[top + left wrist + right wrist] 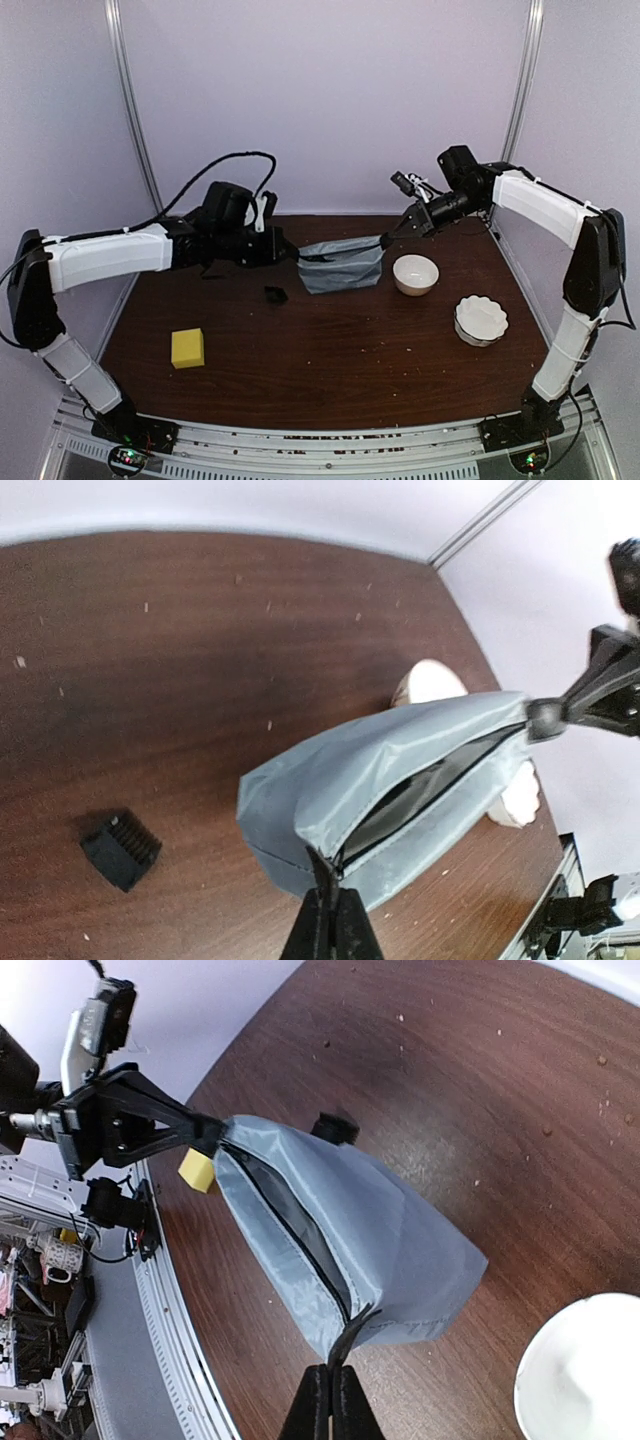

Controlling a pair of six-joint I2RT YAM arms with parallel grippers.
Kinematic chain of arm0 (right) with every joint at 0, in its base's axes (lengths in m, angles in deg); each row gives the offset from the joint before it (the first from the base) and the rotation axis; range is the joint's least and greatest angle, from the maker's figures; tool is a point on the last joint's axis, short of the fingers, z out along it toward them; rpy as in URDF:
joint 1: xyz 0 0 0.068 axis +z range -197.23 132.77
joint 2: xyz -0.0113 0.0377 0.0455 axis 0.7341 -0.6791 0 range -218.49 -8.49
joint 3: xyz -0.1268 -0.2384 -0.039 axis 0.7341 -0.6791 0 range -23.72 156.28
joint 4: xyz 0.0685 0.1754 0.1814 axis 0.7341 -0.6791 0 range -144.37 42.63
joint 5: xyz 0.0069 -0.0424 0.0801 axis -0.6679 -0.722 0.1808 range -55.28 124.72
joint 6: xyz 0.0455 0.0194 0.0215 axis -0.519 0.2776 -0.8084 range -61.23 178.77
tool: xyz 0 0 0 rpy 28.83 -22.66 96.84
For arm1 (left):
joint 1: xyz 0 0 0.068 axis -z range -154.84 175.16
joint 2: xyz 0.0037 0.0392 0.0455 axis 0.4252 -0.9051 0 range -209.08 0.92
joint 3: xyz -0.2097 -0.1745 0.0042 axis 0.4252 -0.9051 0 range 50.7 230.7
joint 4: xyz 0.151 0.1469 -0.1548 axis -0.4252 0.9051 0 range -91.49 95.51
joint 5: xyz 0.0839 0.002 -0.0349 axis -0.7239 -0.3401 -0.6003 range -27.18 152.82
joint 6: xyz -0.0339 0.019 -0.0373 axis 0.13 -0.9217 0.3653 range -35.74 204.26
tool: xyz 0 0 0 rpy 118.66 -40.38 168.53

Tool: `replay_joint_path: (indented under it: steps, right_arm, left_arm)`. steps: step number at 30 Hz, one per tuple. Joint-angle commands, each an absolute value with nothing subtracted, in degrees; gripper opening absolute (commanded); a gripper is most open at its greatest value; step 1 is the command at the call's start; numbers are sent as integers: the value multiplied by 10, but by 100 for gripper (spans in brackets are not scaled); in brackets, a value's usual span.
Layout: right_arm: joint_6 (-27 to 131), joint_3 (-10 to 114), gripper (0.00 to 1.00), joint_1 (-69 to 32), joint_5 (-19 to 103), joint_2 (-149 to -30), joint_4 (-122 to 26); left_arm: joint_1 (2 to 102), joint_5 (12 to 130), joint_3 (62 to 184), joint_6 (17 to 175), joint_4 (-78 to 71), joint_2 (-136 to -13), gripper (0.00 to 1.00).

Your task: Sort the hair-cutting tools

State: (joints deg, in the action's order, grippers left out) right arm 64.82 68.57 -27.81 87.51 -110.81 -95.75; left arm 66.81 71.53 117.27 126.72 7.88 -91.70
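Top external view: left gripper was clamped shut on the left end of the grey pouch, and right gripper was clamped shut on the right end. The pouch was stretched between them over the back middle of the table. Left wrist view: fingers pinched the fabric right at the near end of the zip. The zip gaped part way along the top, and the inside was too dark to tell the contents. Right wrist view: fingers were closed on a thin dark tab at the opposite corner. Couldn't tell whether the pouch bottom touched the table. The small black attachment, with comb teeth on one edge, lay flat on the table just in front of the left gripper. It was left of the pouch and apart from it. A plain bowl sat just right of the pouch. A fluted bowl sat nearer the front right, clear of the first. A yellow block sat front left, well apart from everything else. The table was dark wood flecked with pale specks. Pale lilac walls closed in the back and sides, and a metal rail ran along the near edge by the arm bases.
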Motion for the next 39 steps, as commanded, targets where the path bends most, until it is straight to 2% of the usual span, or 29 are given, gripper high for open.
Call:
replay_joint_path:
  steps: [1, 6, 15, 21, 27, 28, 32, 35, 39]
  right_arm:
    - [622, 725, 0, -278, 906, -1091, -963]
    - [628, 648, 0, -279, 879, -1088, -949]
    - [650, 540, 0, -271, 886, -1082, -943]
    - [650, 509, 0, -259, 893, -1115, -919]
    - [656, 525, 0, -259, 895, -1136, -923]
    - [657, 525, 1, -259, 895, -1135, -924]
    - [681, 535, 13, -260, 868, -1119, -941]
    - [702, 533, 23, -261, 809, -1085, -946]
    - [720, 518, 34, -264, 754, -1029, -939]
  left_arm:
    - [662, 665, 1230, 1204, 103, -833, 0]
    - [663, 660, 1181, 1217, 124, -808, 0]
    - [663, 742, 1101, 1251, 127, -797, 0]
    - [663, 780, 1113, 1221, 176, -856, 0]
    - [663, 741, 1147, 1210, 207, -868, 0]
    - [663, 733, 1156, 1204, 216, -867, 2]
    - [663, 685, 1200, 1171, 271, -859, 17]
    - [662, 599, 1221, 1153, 314, -845, 27]
    - [640, 534, 1253, 1138, 360, -871, 34]
